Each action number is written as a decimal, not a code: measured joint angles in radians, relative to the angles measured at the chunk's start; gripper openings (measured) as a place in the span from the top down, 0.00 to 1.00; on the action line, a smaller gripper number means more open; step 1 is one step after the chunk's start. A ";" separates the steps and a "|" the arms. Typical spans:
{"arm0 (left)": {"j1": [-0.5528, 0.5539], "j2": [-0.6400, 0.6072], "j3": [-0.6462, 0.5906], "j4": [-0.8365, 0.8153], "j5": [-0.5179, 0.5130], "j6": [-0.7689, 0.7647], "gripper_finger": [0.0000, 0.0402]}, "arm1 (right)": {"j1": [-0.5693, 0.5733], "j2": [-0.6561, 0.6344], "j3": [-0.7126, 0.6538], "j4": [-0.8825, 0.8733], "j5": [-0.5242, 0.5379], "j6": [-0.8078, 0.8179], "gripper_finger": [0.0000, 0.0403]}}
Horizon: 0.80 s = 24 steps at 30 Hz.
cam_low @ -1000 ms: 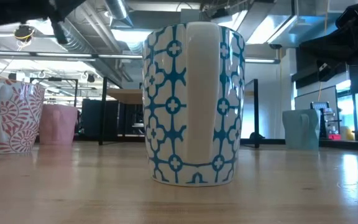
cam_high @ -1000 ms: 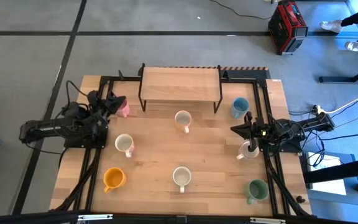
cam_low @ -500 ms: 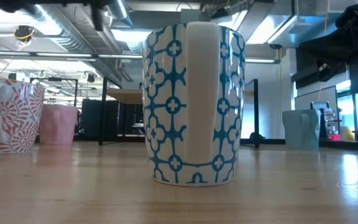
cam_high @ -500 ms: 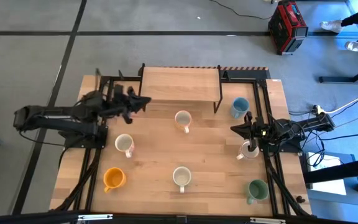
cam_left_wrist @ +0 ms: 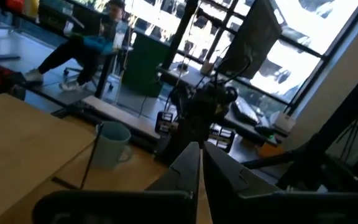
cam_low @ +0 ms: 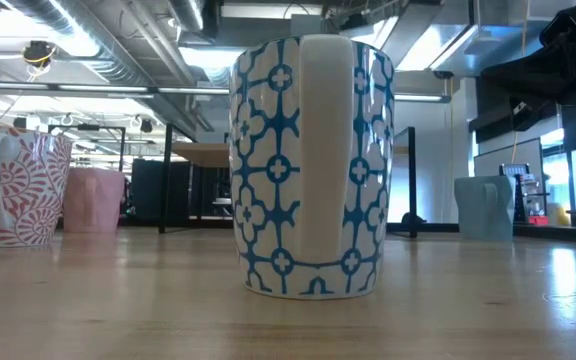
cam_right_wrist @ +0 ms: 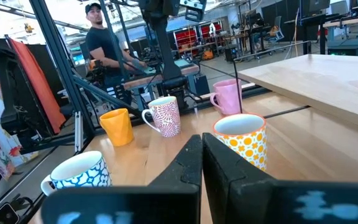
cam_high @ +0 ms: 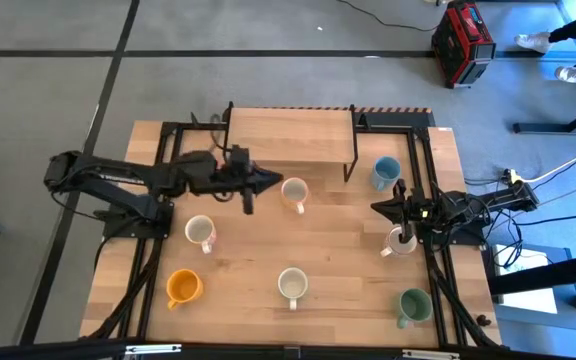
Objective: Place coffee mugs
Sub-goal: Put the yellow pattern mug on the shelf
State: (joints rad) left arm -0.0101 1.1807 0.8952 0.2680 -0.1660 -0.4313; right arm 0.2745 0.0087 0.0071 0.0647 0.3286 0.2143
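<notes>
Several mugs stand upright on the wooden table: a light blue one (cam_high: 384, 173), a white one with orange dots (cam_high: 294, 193), a white one with a red pattern (cam_high: 200, 232), an orange one (cam_high: 182, 288), a white one with a blue pattern (cam_high: 292, 285), a green one (cam_high: 412, 304) and a white one (cam_high: 400, 241). The pink mug (cam_right_wrist: 229, 96) is hidden under my left arm in the high view. My left gripper (cam_high: 268, 183) is shut and empty, just left of the orange-dotted mug. My right gripper (cam_high: 377, 207) is shut and empty at the right, beside the white mug.
A wooden shelf on a black wire frame (cam_high: 290, 135) stands at the table's far middle. Black frame rails (cam_high: 430, 270) run along both sides. A person (cam_right_wrist: 104, 46) is beyond the table's left side, and another (cam_left_wrist: 92, 43) sits beyond its right side.
My left arm has swung from the table's left edge, by the pink mug, toward the right along the shelf's front, and its gripper now reaches the orange-dotted mug's left side. The mugs and my right arm have stayed where they were.
</notes>
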 joint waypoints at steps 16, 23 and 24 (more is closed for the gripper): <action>-0.109 0.276 0.217 0.118 -0.112 -0.024 0.96 | 0.000 0.000 0.000 0.000 0.000 0.000 0.99; -0.135 0.345 0.217 0.082 -0.078 -0.144 0.92 | 0.000 0.000 0.000 0.000 0.001 0.000 0.99; -0.141 0.355 0.217 0.065 -0.079 -0.165 0.90 | 0.000 0.000 0.000 0.000 0.001 0.000 0.99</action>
State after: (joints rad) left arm -0.1515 1.5356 1.1122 0.3326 -0.2453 -0.5964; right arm 0.2746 0.0090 0.0072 0.0647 0.3294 0.2146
